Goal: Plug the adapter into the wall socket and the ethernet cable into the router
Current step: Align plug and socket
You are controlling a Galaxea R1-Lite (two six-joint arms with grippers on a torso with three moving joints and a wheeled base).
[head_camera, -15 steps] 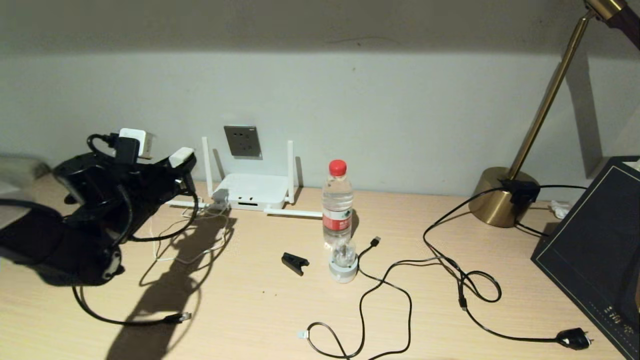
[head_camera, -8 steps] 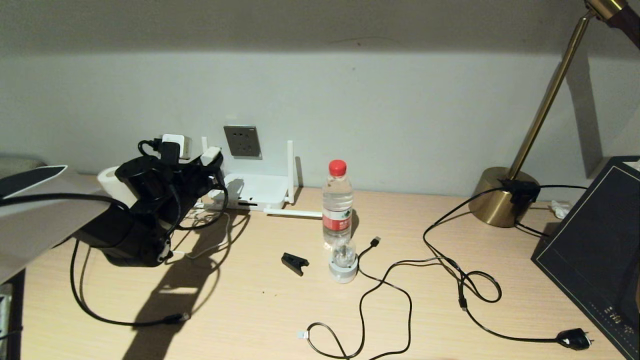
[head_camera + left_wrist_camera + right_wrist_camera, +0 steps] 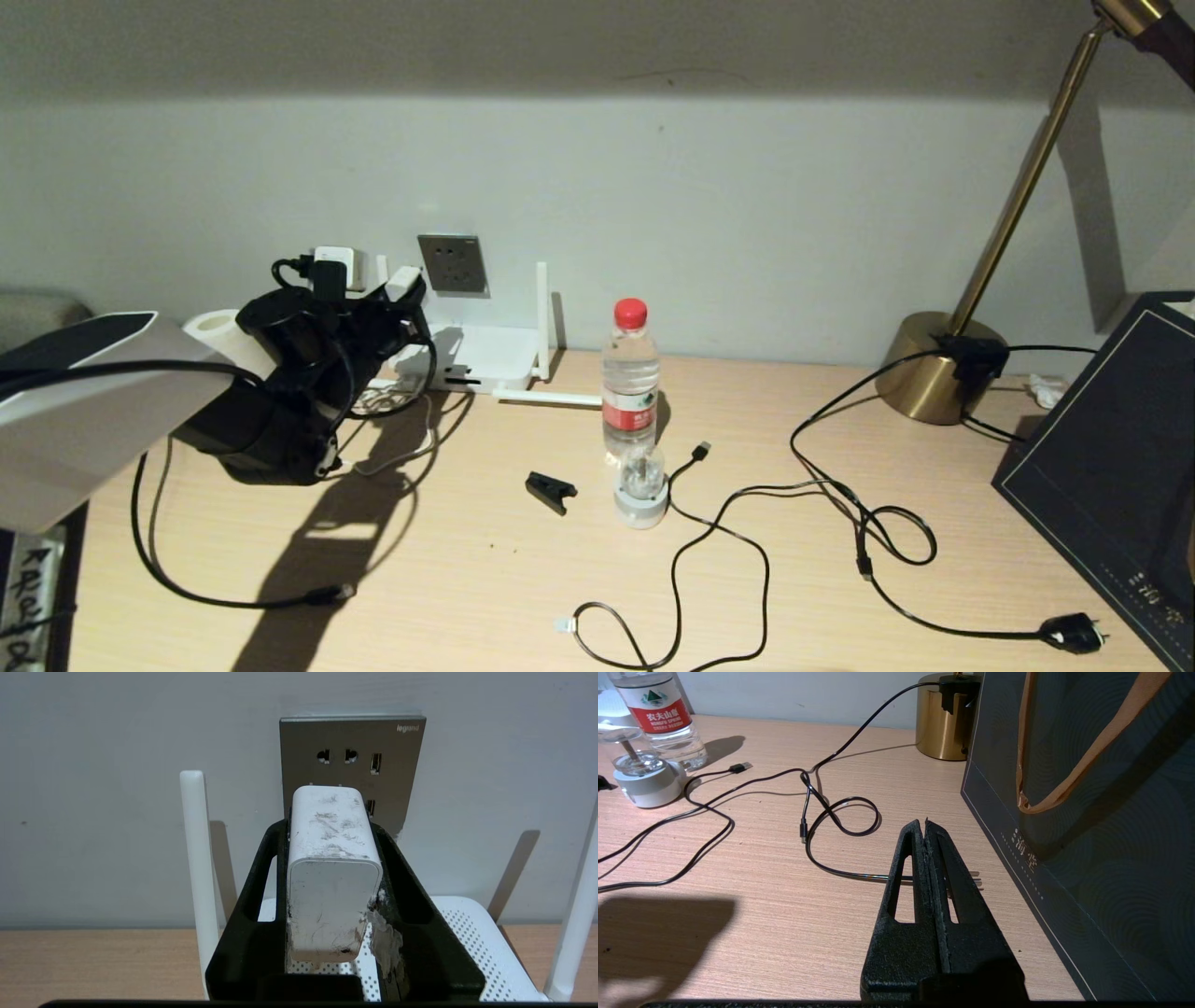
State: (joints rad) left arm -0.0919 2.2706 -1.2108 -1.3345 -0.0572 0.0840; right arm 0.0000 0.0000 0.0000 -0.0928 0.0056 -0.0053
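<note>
My left gripper (image 3: 406, 286) is shut on the adapter (image 3: 403, 279), a scuffed white block (image 3: 331, 872) held between both black fingers (image 3: 402, 868). It points at the grey wall socket (image 3: 352, 760) and covers the plate's lower half; whether the prongs touch it is hidden. In the head view the adapter sits just left of the wall socket (image 3: 452, 264), above the white router (image 3: 490, 355). The router's perforated top (image 3: 467, 933) lies under the gripper. The ethernet cable (image 3: 187, 590) loops on the table front left, its clip end (image 3: 345, 591) lying free. My right gripper (image 3: 924, 822) is shut and empty.
A water bottle (image 3: 630, 373), a small glass-topped white base (image 3: 641, 490) and a black clip (image 3: 551, 492) stand mid-table. A USB-tipped black cable (image 3: 719, 532) and a black mains plug (image 3: 1074, 633) lie to the right. Brass lamp (image 3: 938, 369) and dark bag (image 3: 1111, 467) fill the far right.
My left arm has swung right and toward the wall with the adapter, from well left of the router to just in front of the wall socket. The right gripper shows no change.
</note>
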